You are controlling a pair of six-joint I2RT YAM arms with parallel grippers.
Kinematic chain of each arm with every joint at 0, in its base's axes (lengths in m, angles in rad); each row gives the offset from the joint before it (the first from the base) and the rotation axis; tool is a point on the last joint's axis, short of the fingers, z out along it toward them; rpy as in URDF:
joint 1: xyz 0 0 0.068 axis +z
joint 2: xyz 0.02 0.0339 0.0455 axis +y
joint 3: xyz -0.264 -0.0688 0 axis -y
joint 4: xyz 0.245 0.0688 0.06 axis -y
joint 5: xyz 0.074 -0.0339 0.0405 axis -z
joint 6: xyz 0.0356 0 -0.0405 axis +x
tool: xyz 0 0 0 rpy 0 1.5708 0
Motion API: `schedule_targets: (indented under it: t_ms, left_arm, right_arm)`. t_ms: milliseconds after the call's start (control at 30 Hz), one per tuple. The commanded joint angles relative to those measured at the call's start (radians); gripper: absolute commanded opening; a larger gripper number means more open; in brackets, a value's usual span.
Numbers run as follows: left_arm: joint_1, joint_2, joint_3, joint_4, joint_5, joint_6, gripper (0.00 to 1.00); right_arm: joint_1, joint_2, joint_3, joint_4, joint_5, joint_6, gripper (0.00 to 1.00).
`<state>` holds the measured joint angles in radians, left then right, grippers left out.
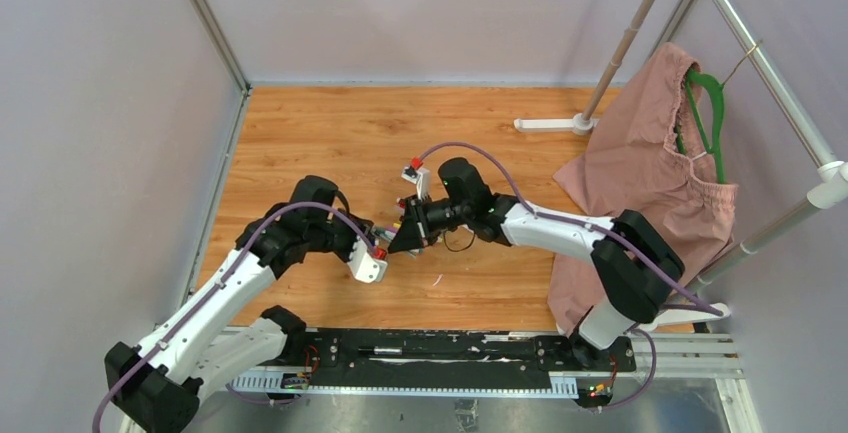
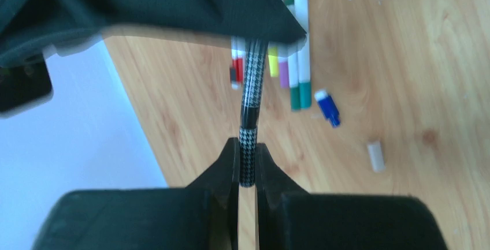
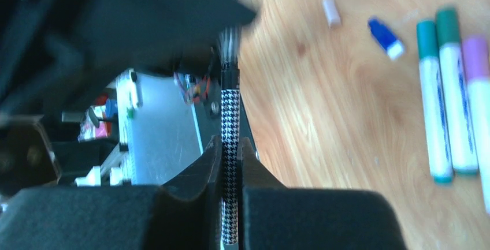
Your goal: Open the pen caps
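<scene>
A black-and-white houndstooth pen (image 2: 249, 94) is held in the air between both grippers. My left gripper (image 2: 247, 153) is shut on its short end piece, below a black ring. My right gripper (image 3: 230, 146) is shut on the longer patterned part (image 3: 230, 117). In the top view the two grippers meet tip to tip over the middle of the table, left gripper (image 1: 378, 253) and right gripper (image 1: 405, 238). A loose blue pen cap (image 2: 327, 107) and a pale grey pen cap (image 2: 376, 156) lie on the wood below.
Several capped white markers lie side by side on the table: green (image 3: 430, 100), purple (image 3: 476, 88), yellow (image 2: 273, 62), red (image 2: 237, 65). A pink cloth (image 1: 640, 173) hangs on a green hanger from a rack at the right. Grey walls enclose the wooden table (image 1: 300, 143).
</scene>
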<state>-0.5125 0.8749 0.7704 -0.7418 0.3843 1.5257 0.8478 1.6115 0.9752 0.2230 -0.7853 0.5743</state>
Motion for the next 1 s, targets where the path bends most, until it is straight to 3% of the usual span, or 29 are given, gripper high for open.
schedule_targets:
  t_ms: [0,300,500,700,967]
  left_arm:
    - [0.045,0.027,0.023,0.045,-0.262,-0.013,0.0]
    - [0.091,0.065,0.055,0.024,-0.264,-0.019,0.0]
    - [0.086,0.133,0.054,-0.076,-0.179,-0.082,0.0]
    - [0.059,0.297,0.125,-0.118,-0.182,-0.119,0.0]
    - [0.035,0.374,0.107,-0.125,-0.148,-0.151,0.0]
  right_arm:
    - [-0.012,-0.105,-0.112,-0.2,-0.02,-0.032,0.0]
    - [-0.017,-0.261,-0.192,-0.378,0.101,-0.108,0.0]
    - [-0.052,-0.32,-0.175,-0.463,0.431,-0.214,0.0]
    - [-0.069,-0.231,-0.128,-0.463,0.726,-0.322,0.0]
    - [-0.117,-0.068,-0.071,-0.412,0.737,-0.387,0.0]
